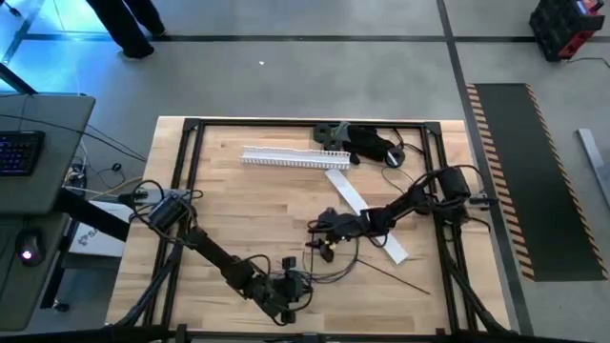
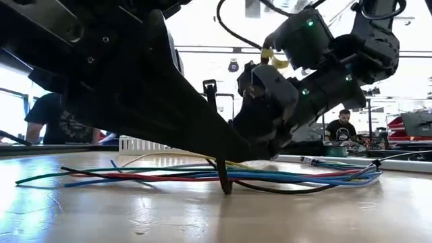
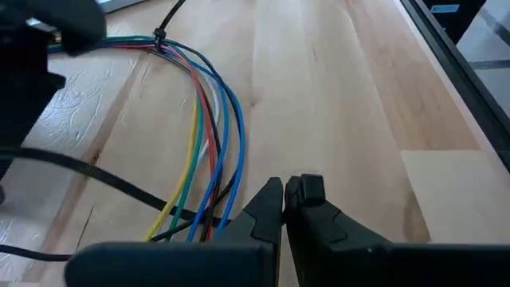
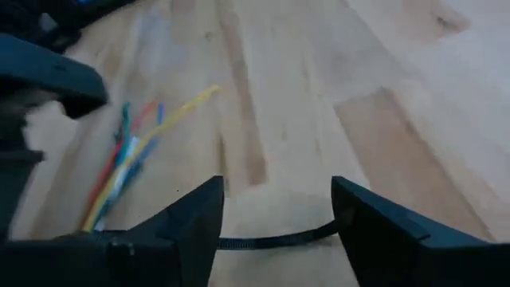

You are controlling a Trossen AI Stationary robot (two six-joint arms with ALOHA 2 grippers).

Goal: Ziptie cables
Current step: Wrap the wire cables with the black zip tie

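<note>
The cables (image 3: 209, 135) lie loose on the table (image 3: 335, 104) between both grippers, light and floppy, probably best gripped near the bunched end; left gripper (image 3: 293, 191) has fingers together, right gripper (image 4: 275, 203) fingers apart.

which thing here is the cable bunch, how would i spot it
On the wooden table, look near the front edge between the two grippers. The cables are thin coloured wires, blue, yellow, red and green, cinched at one end by a black tie, unlike the flat white strip nearby.
</note>
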